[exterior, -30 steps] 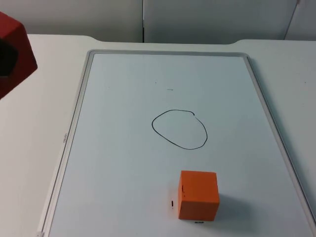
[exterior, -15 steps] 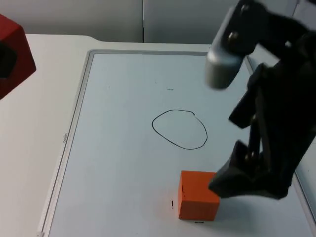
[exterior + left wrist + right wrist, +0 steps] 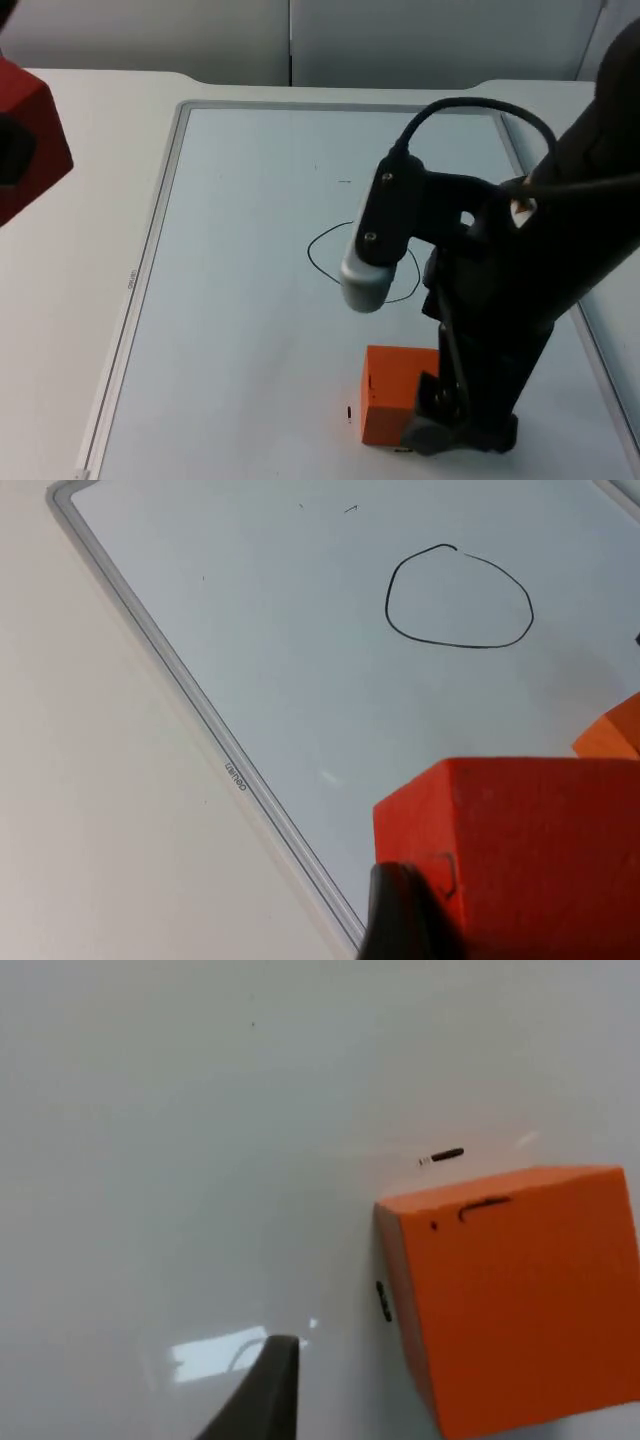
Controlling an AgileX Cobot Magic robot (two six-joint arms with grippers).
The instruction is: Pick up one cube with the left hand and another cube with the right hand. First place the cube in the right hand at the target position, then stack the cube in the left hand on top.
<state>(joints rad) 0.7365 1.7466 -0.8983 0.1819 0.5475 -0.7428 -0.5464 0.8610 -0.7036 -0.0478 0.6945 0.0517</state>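
Note:
A red cube [image 3: 30, 120] hangs at the left edge of the top view, with my left gripper [image 3: 10, 150] shut on it; this arm waits. In the left wrist view the red cube [image 3: 530, 860] sits against a black fingertip [image 3: 405, 915]. An orange cube [image 3: 388, 400] lies on the whiteboard, near its front edge. My right gripper [image 3: 445, 425] is low at the cube's right side and open. In the right wrist view the orange cube [image 3: 515, 1300] lies apart from one fingertip [image 3: 265, 1400]. The drawn circle [image 3: 328, 262] is partly hidden by the right arm.
The whiteboard's grey frame [image 3: 150, 250] borders the work area, and white table [image 3: 70, 300] lies to its left. The circle [image 3: 460, 598] and a corner of the orange cube [image 3: 615, 735] are in the left wrist view.
The right arm came in from the right and dropped down beside the orange cube, covering part of the circle. The left gripper with the red cube barely moved.

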